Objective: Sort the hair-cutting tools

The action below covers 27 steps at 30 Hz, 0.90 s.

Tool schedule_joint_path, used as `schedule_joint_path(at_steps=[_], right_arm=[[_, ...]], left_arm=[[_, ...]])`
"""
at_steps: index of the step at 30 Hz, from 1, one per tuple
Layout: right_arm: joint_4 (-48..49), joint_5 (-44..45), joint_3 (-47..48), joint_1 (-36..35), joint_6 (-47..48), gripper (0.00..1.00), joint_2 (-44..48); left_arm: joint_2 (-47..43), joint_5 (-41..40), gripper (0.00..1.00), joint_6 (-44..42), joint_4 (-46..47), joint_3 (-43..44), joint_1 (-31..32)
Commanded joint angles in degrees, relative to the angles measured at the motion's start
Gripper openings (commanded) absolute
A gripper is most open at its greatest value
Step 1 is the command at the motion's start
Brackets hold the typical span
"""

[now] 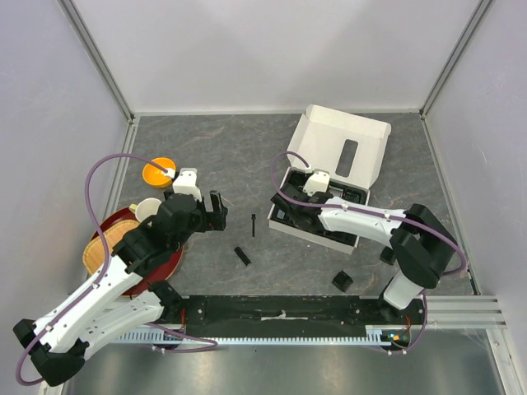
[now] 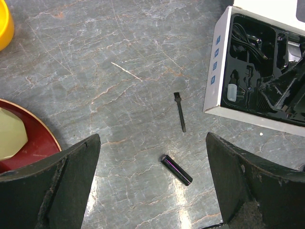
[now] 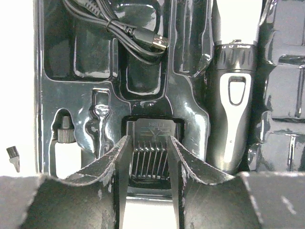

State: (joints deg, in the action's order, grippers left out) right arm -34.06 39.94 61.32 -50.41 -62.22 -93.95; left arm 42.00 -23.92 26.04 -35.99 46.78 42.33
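Observation:
My right gripper (image 3: 148, 143) reaches into the black tray (image 3: 190, 119) of the white box (image 1: 342, 148). Its fingers are part open just over a black guard comb (image 3: 149, 130) that sits in a tray slot. The black-and-silver clipper (image 3: 233, 119) lies in the slot to the right. The black cable (image 3: 128, 33) lies at the top and the clear bottle (image 3: 63, 155) at the left. The thin black brush (image 2: 180, 112) and a short black cylinder (image 2: 176, 170) lie on the table. My left gripper (image 2: 152, 191) hovers open and empty above them. Another guard comb (image 1: 342, 281) lies by the front rail.
An orange bowl (image 1: 158, 172) stands at the back left. A red plate (image 1: 115, 247) with a woven tan piece on it, with a pale cup (image 1: 148, 209) beside it, lies under my left arm. The box lid (image 1: 350, 136) stands open at the back.

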Motion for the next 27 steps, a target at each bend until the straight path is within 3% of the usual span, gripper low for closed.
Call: schedule_joint_path(at_steps=[1, 14, 17, 21, 27], right_arm=[[2.3, -1.4, 0.1, 0.5, 1.0, 0.42, -2.4], [1.5, -1.5, 2.4, 0.8, 1.8, 0.43, -0.2], [-1.0, -0.4, 4.9, 0.8, 2.4, 0.48, 1.4], [-2.2, 0.0, 6.2, 0.8, 4.6, 0.65, 4.4], [-2.5, -4.1, 6.3, 0.8, 11.8, 0.75, 8.1]], left_arm=[[-0.2, -1.0, 0.98, -1.0, 0.6, -0.1, -0.1], [-0.2, -1.0, 0.98, -1.0, 0.7, 0.0, -0.1], [-0.3, -1.1, 0.98, -1.0, 0.6, 0.0, -0.1], [0.0, -1.2, 0.98, -0.9, 0.7, 0.1, -0.1], [-0.1, -1.2, 0.98, -0.8, 0.7, 0.1, -0.1]])
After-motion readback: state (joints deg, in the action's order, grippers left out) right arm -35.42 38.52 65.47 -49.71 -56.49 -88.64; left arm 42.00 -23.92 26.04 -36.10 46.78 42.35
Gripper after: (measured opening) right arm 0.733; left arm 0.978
